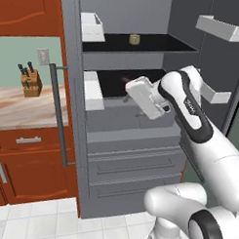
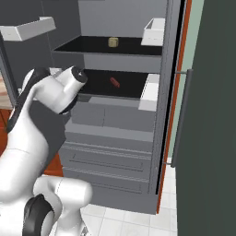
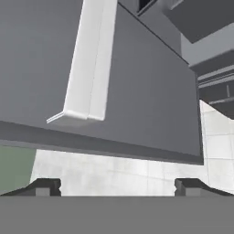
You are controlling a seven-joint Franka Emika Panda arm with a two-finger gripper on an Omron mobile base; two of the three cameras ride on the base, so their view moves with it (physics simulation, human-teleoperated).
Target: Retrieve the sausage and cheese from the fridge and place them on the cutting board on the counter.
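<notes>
The fridge (image 1: 133, 141) stands with both doors open. On its upper dark shelf sits the cheese (image 1: 134, 39) (image 2: 113, 42), a small tan chunk. One shelf lower lies the sausage (image 2: 115, 82), a dark red link. My white hand (image 1: 144, 97) hovers in front of that lower shelf, partly covering the sausage in the left base view. In the hand view my gripper (image 3: 116, 186) is open, its fingertips (image 3: 45, 186) far apart with nothing between them, facing a grey door panel and floor tiles. A strip of the counter (image 1: 24, 106) lies left of the fridge. The cutting board is out of view.
A knife block (image 1: 31, 82) stands on the counter by the wall. Pale door bins (image 1: 91, 25) (image 1: 224, 27) jut from both open doors beside my arm. Closed grey drawers (image 2: 110, 154) fill the fridge's lower half. A white bin (image 3: 87, 68) crosses the hand view.
</notes>
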